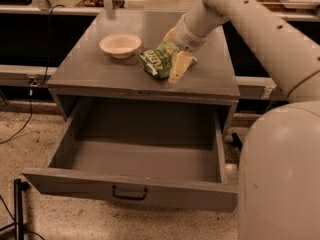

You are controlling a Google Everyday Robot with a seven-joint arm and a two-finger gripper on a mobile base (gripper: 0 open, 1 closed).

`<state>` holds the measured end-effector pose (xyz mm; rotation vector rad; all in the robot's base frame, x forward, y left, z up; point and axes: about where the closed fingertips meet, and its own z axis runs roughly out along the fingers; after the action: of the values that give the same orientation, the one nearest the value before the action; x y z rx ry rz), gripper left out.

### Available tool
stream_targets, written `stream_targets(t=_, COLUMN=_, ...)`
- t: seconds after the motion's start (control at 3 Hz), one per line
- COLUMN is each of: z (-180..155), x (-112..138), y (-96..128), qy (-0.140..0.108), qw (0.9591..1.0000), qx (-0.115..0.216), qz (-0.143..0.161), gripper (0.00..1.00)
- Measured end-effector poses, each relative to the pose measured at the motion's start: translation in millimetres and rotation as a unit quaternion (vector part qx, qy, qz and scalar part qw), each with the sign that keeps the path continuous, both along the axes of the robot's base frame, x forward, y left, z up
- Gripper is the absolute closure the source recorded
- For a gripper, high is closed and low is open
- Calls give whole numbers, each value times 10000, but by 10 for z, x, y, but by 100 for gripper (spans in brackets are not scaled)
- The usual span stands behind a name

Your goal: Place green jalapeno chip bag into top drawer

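Observation:
The green jalapeno chip bag [156,61] lies on the grey cabinet top [90,69], just right of the cream bowl [120,44]. My gripper [174,51] is open and reaches down over the bag's right end, with one cream finger [179,66] in front of the bag and the other behind it. The bag rests on the top. The top drawer [75,180] is pulled out wide below, with nothing inside it, and its dark handle [129,194] is centred on the front panel.
My white arm [260,29] and body [280,179] fill the right side of the view. A black stand [19,204] stands at the lower left on the speckled floor. Dark shelving runs behind the cabinet.

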<state>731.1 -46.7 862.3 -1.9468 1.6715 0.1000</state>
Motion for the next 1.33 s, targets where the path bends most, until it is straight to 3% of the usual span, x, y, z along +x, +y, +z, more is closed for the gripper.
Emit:
stream_targets(t=0.33, z=-182, x=20, y=128, qy=143, qw=9999, qx=-21, qz=76, gripper=39)
stream_targets(t=0.67, z=-161, x=-66, y=194, qy=173, qw=9995, qx=86, qz=262, gripper=68)
stream_targets(t=1.0, z=272, x=-254, y=263, qy=-172, qw=9977, qx=350, qz=563, gripper=92)
stream_targets(t=1.33, z=915, x=-651, y=265, qy=-516, qw=9914, qx=839, qz=862, gripper=100)
